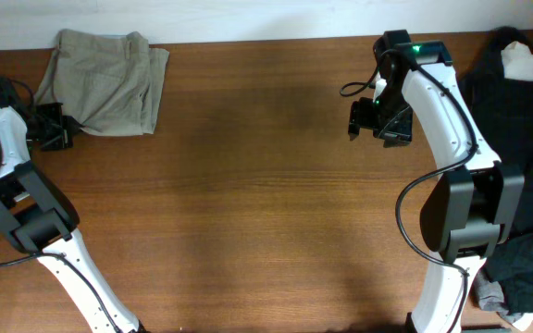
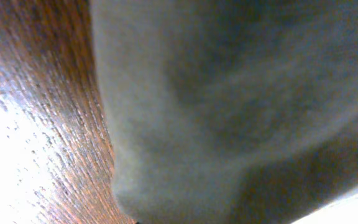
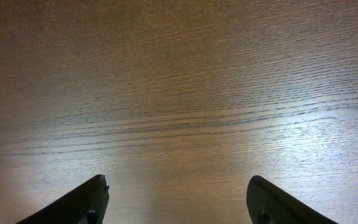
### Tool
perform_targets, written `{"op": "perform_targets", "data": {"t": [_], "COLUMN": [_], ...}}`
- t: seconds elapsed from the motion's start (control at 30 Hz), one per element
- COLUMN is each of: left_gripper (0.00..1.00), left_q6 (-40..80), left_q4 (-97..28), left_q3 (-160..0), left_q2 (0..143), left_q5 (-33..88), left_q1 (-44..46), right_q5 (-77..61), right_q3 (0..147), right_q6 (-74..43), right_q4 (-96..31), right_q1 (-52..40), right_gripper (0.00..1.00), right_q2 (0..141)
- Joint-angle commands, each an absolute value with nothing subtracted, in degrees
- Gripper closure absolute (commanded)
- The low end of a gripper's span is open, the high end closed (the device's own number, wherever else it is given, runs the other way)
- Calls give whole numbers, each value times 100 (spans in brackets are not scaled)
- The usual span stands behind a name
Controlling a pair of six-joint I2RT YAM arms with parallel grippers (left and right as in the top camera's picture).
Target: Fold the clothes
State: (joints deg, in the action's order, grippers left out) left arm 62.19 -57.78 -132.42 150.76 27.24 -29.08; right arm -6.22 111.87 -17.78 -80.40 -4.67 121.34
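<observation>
Shorts [image 1: 107, 81] of light khaki lie as a compact, folded bundle at the upper left of the overhead view, on the brown wooden table [image 1: 248, 213] close to its back edge. The left gripper [image 1: 52, 128] sits at the bundle's lower left corner, right against the cloth or just beside it (the dark housing hides the fingers, so I cannot tell how far they are parted or whether they pinch anything). Well apart, across a broad stretch of bare wood, the right gripper [image 1: 379, 125] hangs over the table's upper right part, with black garments [image 1: 521, 176] heaped beyond it at the right edge and a small white cloth [image 1: 527, 63] lying on top of them. From the left wrist, blurred grey-beige fabric of the shorts fills most of the frame, very near the lens, with a strip of glossy wood grain down the left side; no fingers show here. From the right wrist, two dark fingertips [image 3: 82, 202] stand at the bottom corners, spread wide, with nothing between them but lit, bare table wood.
</observation>
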Motion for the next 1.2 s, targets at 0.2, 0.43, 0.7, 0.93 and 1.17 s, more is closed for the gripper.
{"op": "perform_targets", "data": {"t": [0.2, 0.43, 0.7, 0.93, 1.17], "left_gripper": [98, 78, 80, 1, 1], "left_q6": [4582, 3297, 3505, 3013, 2617], "left_q4": [-6619, -6936, -6908, -7669, -8816], "left_q3": [-13139, -13139, -13139, -13139, -13139], "left_q2": [15303, 15303, 15299, 15200, 15087], "left_q5": [2764, 2652, 2801, 2530, 1739], "left_q1": [-2995, -3122, -3122, -3144, -3140], "right_q5": [-530, -532, -532, -532, -552], "right_q3": [11266, 11262, 11262, 11262, 11244], "right_q6": [-1806, -1737, -1717, -1693, -1525], "right_q4": [-7953, -7929, -7955, -7909, -7887], "right_q1": [-443, -443, -443, -443, -443], "right_gripper": [22, 6, 5, 1, 1], "right_q2": [11998, 11998, 11998, 12022, 12029]}}
